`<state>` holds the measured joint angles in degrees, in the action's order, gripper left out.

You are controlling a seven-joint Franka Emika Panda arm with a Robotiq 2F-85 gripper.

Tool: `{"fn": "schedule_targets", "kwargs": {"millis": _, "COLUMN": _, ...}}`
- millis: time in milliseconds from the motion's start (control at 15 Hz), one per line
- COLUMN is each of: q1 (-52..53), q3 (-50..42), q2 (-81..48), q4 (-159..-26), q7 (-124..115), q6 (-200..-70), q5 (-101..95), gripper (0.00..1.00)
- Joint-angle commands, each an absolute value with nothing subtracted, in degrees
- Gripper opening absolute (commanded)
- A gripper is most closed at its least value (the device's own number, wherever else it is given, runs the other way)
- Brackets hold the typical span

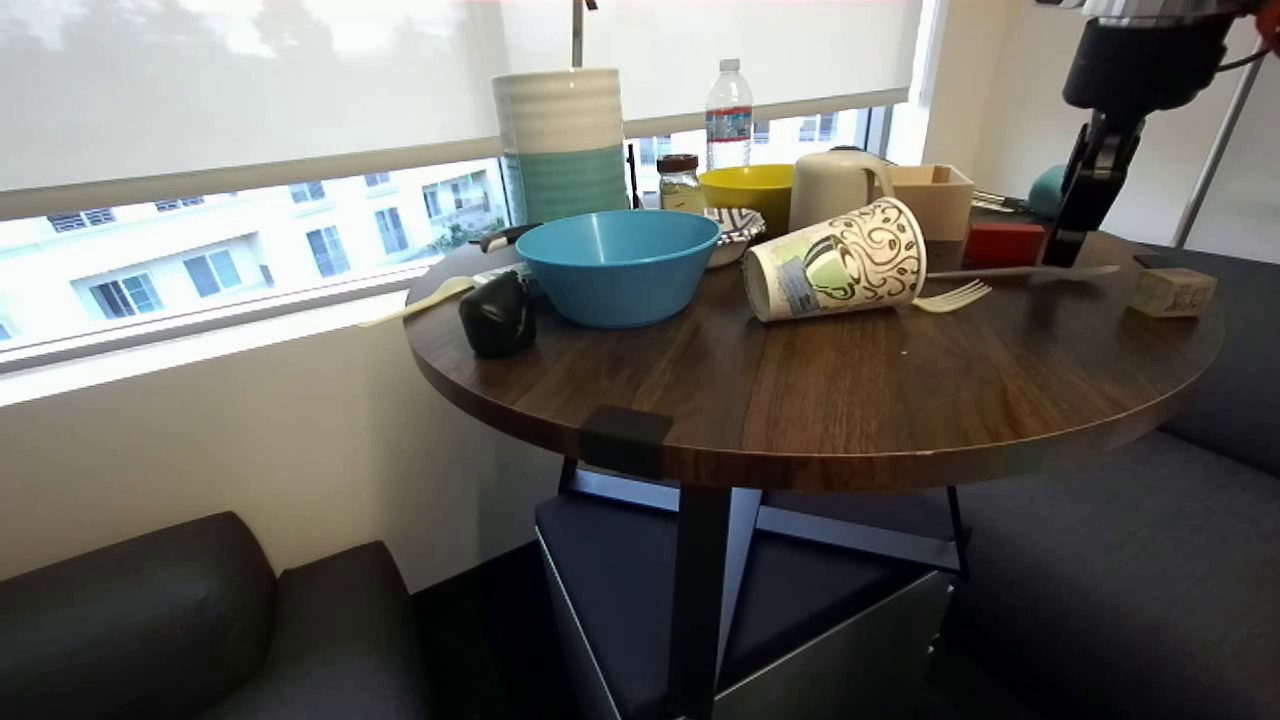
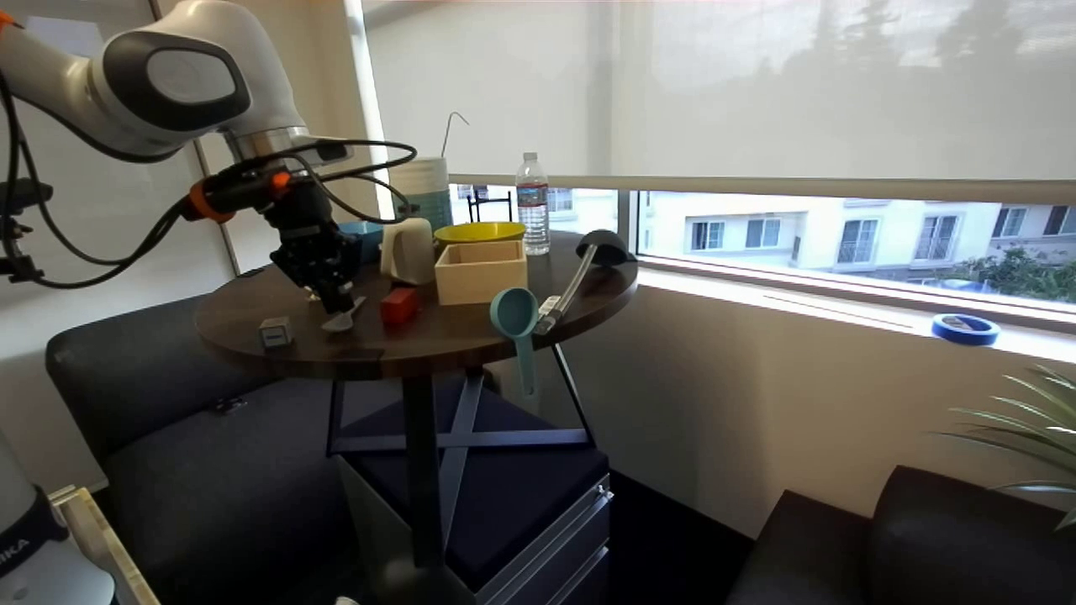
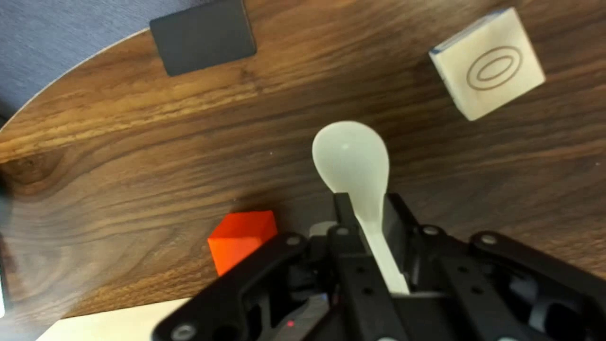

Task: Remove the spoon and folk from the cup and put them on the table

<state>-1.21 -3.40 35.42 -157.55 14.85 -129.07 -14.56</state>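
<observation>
The large patterned paper cup [image 1: 845, 265] lies on its side on the round dark table [image 1: 830, 390]. A fork [image 1: 955, 297] lies on the table at the cup's right end; its handle is hidden by the cup. A white plastic spoon [image 3: 350, 151] lies flat on the table, and it shows in both exterior views [image 1: 1095, 270] [image 2: 339, 323]. My gripper [image 3: 367, 196] is pointed down at the table, its fingers slightly apart on either side of the spoon's neck, with a pad visible beside the handle. It shows in both exterior views [image 1: 1068, 250] [image 2: 340, 302].
A red block [image 3: 241, 237] is close beside the gripper, with a pale open box [image 2: 481, 286] behind it. A small printed cube [image 3: 487, 64] lies near the spoon. A blue bowl [image 1: 620, 285], a black object [image 1: 498, 315], a pale mug [image 1: 830, 190] and a bottle [image 2: 532, 206] stand on the table.
</observation>
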Motion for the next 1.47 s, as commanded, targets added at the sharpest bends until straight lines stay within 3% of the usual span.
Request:
{"fn": "schedule_targets", "kwargs": {"millis": 0, "q1": -0.56, "q3": -2.65, "q2": 34.53, "q4": -157.49, "q7": 12.33, "q6": -129.18, "q5": -13.04, "gripper": 0.55}}
{"fn": "schedule_targets", "kwargs": {"millis": 467, "q1": 1.36, "q3": -4.81, "q2": 41.07, "q4": -157.68, "q7": 11.61, "q6": -126.81, "q5": -6.27, "gripper": 1.00}}
{"fn": "schedule_targets", "kwargs": {"millis": 1400, "q1": 3.05, "q3": -13.92, "q2": 37.78, "q4": -157.29, "q7": 10.35, "q6": -120.66, "q5": 28.24, "gripper": 1.00}}
